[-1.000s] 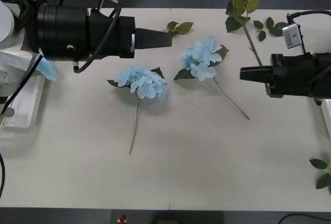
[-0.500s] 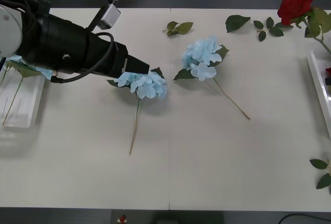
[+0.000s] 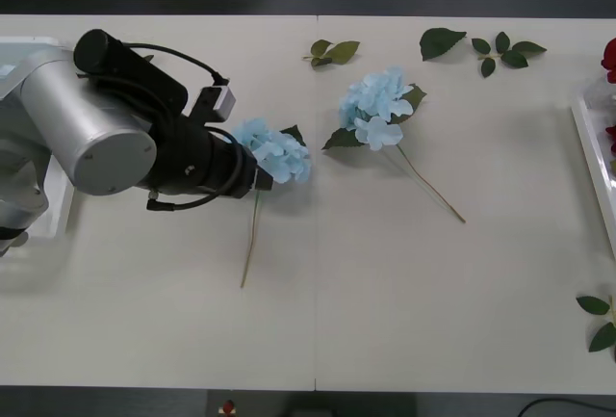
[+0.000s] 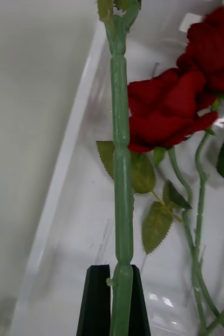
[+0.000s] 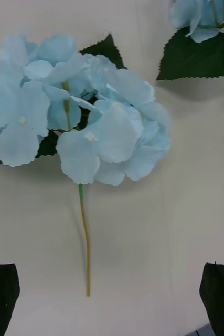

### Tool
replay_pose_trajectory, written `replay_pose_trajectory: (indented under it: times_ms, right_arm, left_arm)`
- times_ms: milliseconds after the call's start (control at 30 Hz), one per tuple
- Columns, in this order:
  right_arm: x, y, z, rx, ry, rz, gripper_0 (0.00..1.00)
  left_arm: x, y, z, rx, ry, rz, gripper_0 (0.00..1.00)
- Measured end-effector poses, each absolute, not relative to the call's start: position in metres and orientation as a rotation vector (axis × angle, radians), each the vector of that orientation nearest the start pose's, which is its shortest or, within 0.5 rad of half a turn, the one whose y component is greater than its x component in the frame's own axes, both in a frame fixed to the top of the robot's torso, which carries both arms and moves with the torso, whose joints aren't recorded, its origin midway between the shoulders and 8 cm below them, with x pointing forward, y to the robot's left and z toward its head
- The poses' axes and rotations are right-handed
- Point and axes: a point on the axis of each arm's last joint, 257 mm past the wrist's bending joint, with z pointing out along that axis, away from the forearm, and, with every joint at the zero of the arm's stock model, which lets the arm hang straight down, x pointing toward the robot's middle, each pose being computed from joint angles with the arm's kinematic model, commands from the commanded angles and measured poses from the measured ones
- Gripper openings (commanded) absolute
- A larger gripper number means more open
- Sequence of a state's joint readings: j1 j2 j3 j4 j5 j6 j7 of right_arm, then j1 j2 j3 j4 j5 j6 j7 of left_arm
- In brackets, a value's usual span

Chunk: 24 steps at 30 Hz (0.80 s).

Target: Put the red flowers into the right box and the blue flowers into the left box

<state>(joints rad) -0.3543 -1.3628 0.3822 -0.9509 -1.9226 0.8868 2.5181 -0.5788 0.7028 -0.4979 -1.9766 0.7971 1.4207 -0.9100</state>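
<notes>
Left gripper [image 5: 112, 302]: fingers spread wide, poised directly over a blue flower [image 5: 80, 107] lying flat on the counter [image 3: 385, 292], its stem between the fingers. Right gripper [image 4: 114, 299]: clamped on a red flower's stem [image 4: 119, 157], held above the right box [image 4: 75, 210], where other red blooms [image 4: 169, 113] lie ahead.

Count of things on the tabletop [image 3: 385, 301]

Two blue flowers [image 3: 274, 152] [image 3: 377, 109] lie in the middle; two red flowers [image 4: 169, 113] [image 4: 216, 50] lie in the right box [image 4: 75, 173]; four loose leaf sprigs [image 3: 332, 50].
</notes>
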Motion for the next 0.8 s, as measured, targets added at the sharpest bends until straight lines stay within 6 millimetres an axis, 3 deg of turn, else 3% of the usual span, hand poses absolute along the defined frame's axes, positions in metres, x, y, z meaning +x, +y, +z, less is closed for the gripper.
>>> replay_pose_trajectory:
  times_ms: [133,400,533,667,733,800]
  right_arm:
    - [0.457,-0.622,-0.206,-0.308,2.414,-0.086,0.00]
    - [0.450,-0.678,-0.200,-0.151,2.377,-0.227,0.00]
    - [0.442,-0.695,-0.221,-0.128,2.396,-0.300,0.00]
    - [0.439,-0.698,-0.247,-0.133,2.413,-0.352,0.00]
    - [0.441,-0.697,-0.256,-0.148,2.410,-0.381,0.04]
    - [0.443,-0.696,-0.263,-0.167,2.409,-0.403,0.23]
  left_arm:
    - [0.459,0.124,-0.234,0.352,2.553,-0.191,1.00]
    - [0.461,0.124,-0.281,0.410,2.612,-0.119,1.00]
    - [0.468,0.128,-0.290,0.415,2.626,-0.079,1.00]
    - [0.477,0.127,-0.297,0.380,2.648,-0.068,1.00]
    - [0.482,0.126,-0.302,0.359,2.657,-0.059,1.00]
    - [0.485,0.123,-0.308,0.341,2.669,-0.054,1.00]
